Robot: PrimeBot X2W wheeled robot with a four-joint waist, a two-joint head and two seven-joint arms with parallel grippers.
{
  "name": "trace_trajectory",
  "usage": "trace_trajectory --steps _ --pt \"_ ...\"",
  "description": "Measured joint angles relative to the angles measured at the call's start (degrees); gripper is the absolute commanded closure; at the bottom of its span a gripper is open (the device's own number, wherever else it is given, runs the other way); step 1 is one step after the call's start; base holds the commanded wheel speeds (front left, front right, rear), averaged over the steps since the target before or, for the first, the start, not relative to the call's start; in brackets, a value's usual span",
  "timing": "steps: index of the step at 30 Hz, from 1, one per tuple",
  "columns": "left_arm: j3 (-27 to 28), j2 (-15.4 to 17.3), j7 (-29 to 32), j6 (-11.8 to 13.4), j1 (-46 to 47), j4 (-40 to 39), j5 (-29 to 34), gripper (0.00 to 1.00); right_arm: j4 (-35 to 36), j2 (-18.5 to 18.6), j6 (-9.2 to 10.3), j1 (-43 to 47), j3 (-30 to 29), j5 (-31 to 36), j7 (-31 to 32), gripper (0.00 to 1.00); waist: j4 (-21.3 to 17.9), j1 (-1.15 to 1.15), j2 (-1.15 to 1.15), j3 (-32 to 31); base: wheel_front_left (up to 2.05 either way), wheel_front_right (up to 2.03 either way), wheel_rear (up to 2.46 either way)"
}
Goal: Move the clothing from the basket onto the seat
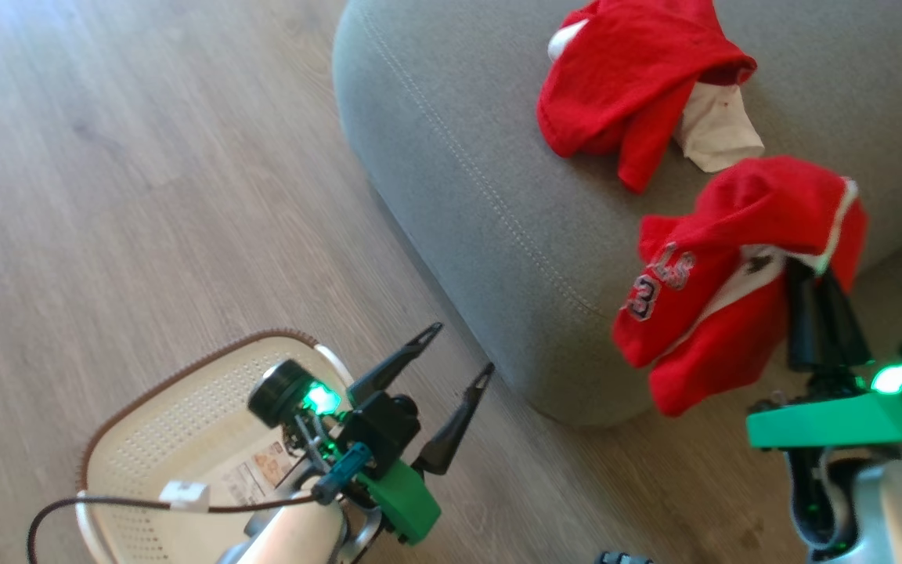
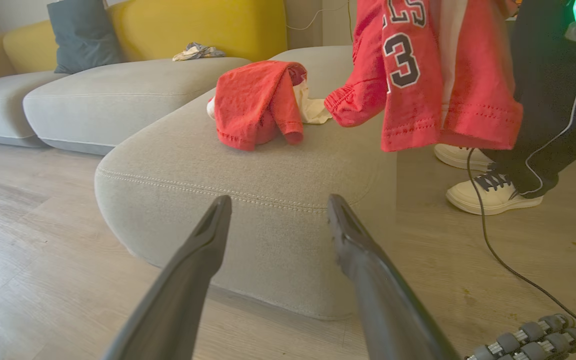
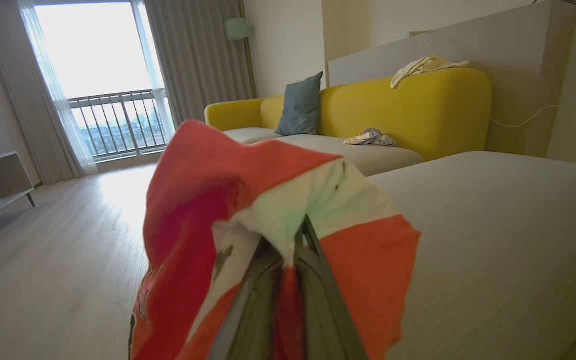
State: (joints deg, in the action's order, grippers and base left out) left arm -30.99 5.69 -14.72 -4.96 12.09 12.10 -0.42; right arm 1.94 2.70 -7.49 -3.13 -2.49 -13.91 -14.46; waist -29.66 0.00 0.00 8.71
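Note:
One piece of red and white clothing (image 1: 631,86) (image 2: 258,102) lies crumpled on the grey seat (image 1: 459,180) (image 2: 268,185) (image 3: 493,225). My right gripper (image 1: 807,270) (image 3: 300,225) is shut on a second red garment (image 1: 725,274) (image 2: 433,75) (image 3: 268,215) with a dark printed number. It hangs off the seat's near edge, above the floor. The cream basket (image 1: 146,423) stands on the floor at lower left, partly hidden by my left arm. Its visible inside holds just a label sticker. My left gripper (image 1: 463,346) (image 2: 279,200) is open, holding nothing, between basket and seat.
A person's pale shoes (image 2: 488,192) and dark trousers stand on the wooden floor right of the seat, with a black cable (image 2: 493,250) trailing past. Behind the seat are more grey cushions, a yellow sofa back (image 2: 193,25) and a blue-grey pillow (image 2: 83,35).

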Motion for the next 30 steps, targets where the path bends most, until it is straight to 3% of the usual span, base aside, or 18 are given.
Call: trace_trajectory --steps 18,30 --pt "-4.03 1.02 0.0 -1.43 3.15 0.53 -0.01 0.0 2.75 -0.43 0.0 0.79 -5.0 -3.25 0.0 1.0 -1.89 0.0 0.0 3.69 0.0 0.0 0.0" --pt "-3.68 7.53 0.0 -1.31 3.65 -1.42 1.1 0.0 3.14 -0.31 -0.01 -20.5 -8.06 -0.52 -0.02 1.0 -2.33 0.01 0.0 12.19 0.0 0.0 0.0"
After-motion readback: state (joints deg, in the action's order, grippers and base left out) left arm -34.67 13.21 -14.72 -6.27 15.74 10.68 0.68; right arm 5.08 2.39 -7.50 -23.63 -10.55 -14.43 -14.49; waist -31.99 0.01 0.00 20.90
